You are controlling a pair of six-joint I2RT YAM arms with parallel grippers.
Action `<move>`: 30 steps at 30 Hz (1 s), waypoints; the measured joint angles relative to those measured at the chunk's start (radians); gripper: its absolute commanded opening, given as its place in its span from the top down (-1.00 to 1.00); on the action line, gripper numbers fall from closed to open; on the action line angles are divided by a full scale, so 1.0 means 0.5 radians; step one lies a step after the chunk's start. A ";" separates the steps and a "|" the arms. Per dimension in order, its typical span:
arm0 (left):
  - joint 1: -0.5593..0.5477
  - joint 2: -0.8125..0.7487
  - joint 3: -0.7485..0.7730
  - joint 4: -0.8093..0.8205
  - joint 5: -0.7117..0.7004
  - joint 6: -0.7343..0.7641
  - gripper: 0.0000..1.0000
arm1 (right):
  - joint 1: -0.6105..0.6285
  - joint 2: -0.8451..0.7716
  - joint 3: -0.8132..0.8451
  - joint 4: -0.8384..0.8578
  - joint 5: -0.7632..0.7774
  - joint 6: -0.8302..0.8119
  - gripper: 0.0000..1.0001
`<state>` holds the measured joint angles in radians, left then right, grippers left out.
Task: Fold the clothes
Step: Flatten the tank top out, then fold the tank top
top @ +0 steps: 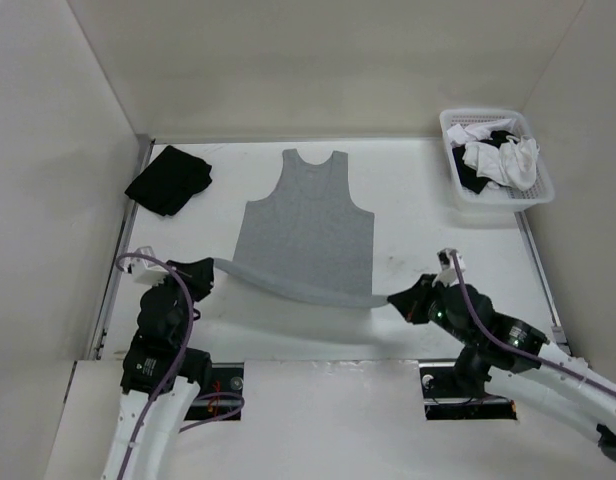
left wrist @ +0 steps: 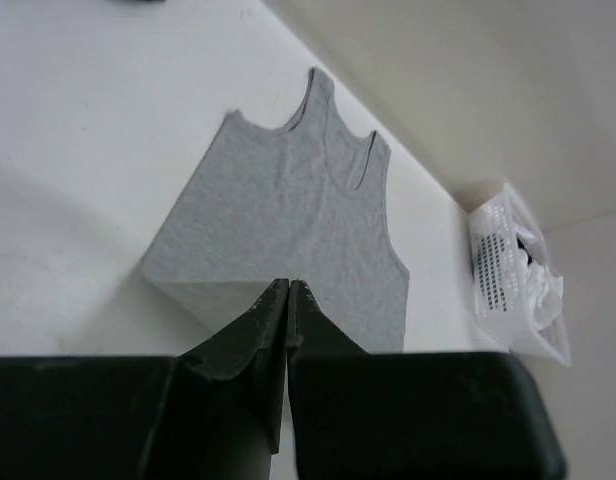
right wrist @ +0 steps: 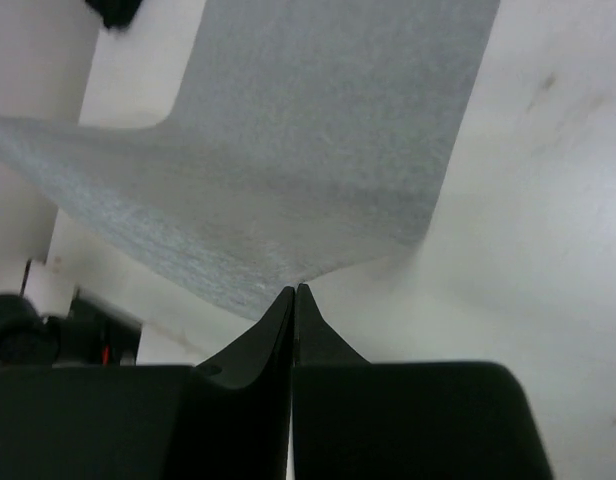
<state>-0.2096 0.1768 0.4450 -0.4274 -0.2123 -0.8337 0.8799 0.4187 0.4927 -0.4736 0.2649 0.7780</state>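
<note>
Top view of the white desk with the grey shirt, a plain sleeveless knit, lying in the middle, its neckline and shoulder straps toward the far wall and its upper body spread flat. The bottom hem is raised off the desk as a taut band running between the two arms. The left gripper is closed on the hem's left corner; in the left wrist view its jaws meet on the fabric edge, with the shirt sloping away beyond them. The right gripper is closed on the hem's right corner; in the right wrist view the cloth fans out from the pinched tip of its jaws. A folded black garment lies at the far left of the desk, well apart from the shirt. A white perforated basket stands at the far right corner, holding white and black garments.
</note>
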 measured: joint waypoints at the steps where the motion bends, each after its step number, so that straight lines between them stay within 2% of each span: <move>1: -0.017 -0.034 -0.005 -0.066 0.003 -0.035 0.97 | 0.135 -0.024 -0.028 -0.060 0.053 0.085 1.00; 6: -0.101 -0.146 -0.017 -0.400 -0.002 -0.202 0.97 | 0.801 0.000 -0.060 -0.298 0.359 0.477 1.00; 7: -0.102 -0.174 -0.017 -0.435 -0.018 -0.223 0.97 | 0.892 0.043 -0.050 -0.314 0.412 0.521 1.00; 9: -0.095 -0.175 -0.017 -0.448 -0.049 -0.247 0.97 | 0.916 0.185 -0.007 -0.323 0.475 0.538 1.00; 11: -0.085 -0.083 -0.016 -0.391 -0.065 -0.256 0.98 | 0.778 0.346 0.052 -0.288 0.506 0.480 1.00; 14: -0.078 0.243 -0.012 -0.159 -0.093 -0.256 0.98 | 0.391 0.555 0.132 -0.108 0.439 0.273 1.00; 17: -0.038 0.758 0.013 0.234 -0.138 -0.225 0.98 | -0.100 0.755 0.222 0.173 0.261 0.047 1.00; 21: 0.066 1.601 0.216 0.757 -0.181 -0.203 0.99 | -0.735 1.225 0.496 0.591 -0.064 -0.159 1.00; 23: 0.102 1.986 0.404 0.951 -0.182 -0.203 0.99 | -0.941 1.514 0.706 0.747 -0.204 -0.220 1.00; 27: 0.170 2.630 0.916 1.201 -0.172 -0.198 0.98 | -1.187 2.158 1.279 0.932 -0.434 -0.283 1.00; 29: 0.208 2.951 1.255 1.271 -0.149 -0.192 0.93 | -1.266 2.483 1.617 0.964 -0.519 -0.298 1.00; 30: 0.225 3.098 1.420 1.289 -0.132 -0.188 0.82 | -1.294 2.648 1.801 0.964 -0.555 -0.303 0.92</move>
<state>-0.0971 1.7256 1.1549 0.2169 -0.2783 -0.9276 0.2329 1.7428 1.3933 0.0086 -0.0128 0.6266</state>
